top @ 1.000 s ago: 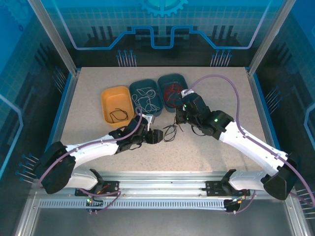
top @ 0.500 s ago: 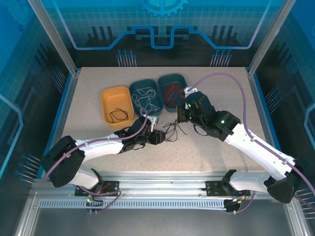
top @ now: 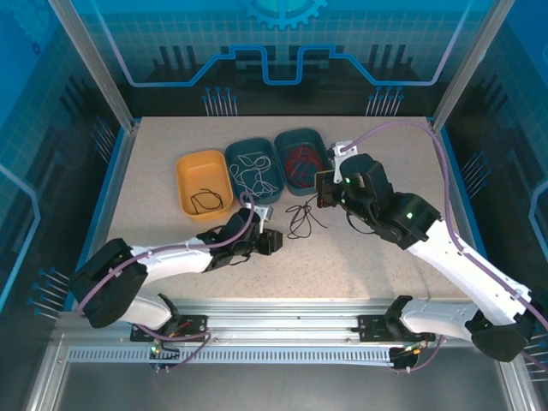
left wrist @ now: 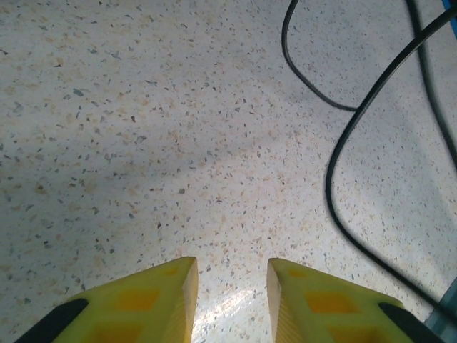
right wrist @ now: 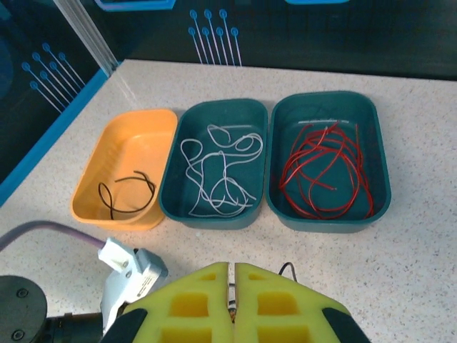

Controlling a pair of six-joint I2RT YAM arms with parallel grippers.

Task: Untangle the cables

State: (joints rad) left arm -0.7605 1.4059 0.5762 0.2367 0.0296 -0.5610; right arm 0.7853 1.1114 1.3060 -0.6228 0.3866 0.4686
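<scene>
A loose black cable (top: 300, 222) lies in thin loops on the table between the two arms. Its upper end runs up to my right gripper (top: 322, 193), which is shut on it. In the right wrist view a bit of black cable (right wrist: 286, 266) shows beside the closed right gripper (right wrist: 232, 266). My left gripper (top: 273, 242) is low over the table just left of the loops. Seen from the left wrist, the left gripper (left wrist: 232, 268) is open with bare table in the gap, and the black cable (left wrist: 329, 179) curves past at the upper right.
Three trays stand in a row behind the grippers. An orange tray (right wrist: 136, 146) holds a short black wire (right wrist: 136, 176). The middle teal tray (right wrist: 178, 136) holds white wire (right wrist: 214, 179). The right teal tray (right wrist: 378, 179) holds red wire (right wrist: 321, 164).
My right gripper has moved back and to the right, drawing the black cable with it. The left gripper's jaws have narrowed, and it has barely moved.
</scene>
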